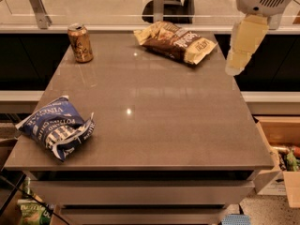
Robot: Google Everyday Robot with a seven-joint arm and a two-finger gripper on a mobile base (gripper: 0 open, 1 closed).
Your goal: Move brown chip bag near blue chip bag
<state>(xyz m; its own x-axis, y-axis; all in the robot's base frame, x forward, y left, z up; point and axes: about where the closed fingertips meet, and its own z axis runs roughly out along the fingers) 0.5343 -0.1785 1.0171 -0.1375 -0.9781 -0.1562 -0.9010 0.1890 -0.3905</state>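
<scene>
The brown chip bag (176,41) lies flat at the far side of the grey table (164,121), right of centre. The blue chip bag (56,126) lies wrinkled at the table's front left corner, far from the brown bag. My gripper (235,65) hangs from the white arm at the upper right. It is in the air over the table's far right edge, just right of the brown bag, and holds nothing.
A brown-gold drink can (80,42) stands upright at the far left of the table. A cardboard box (280,144) with items sits on the floor to the right. A green bag (33,212) lies on the floor at lower left. A glass rail with metal posts (38,6) runs behind the table.
</scene>
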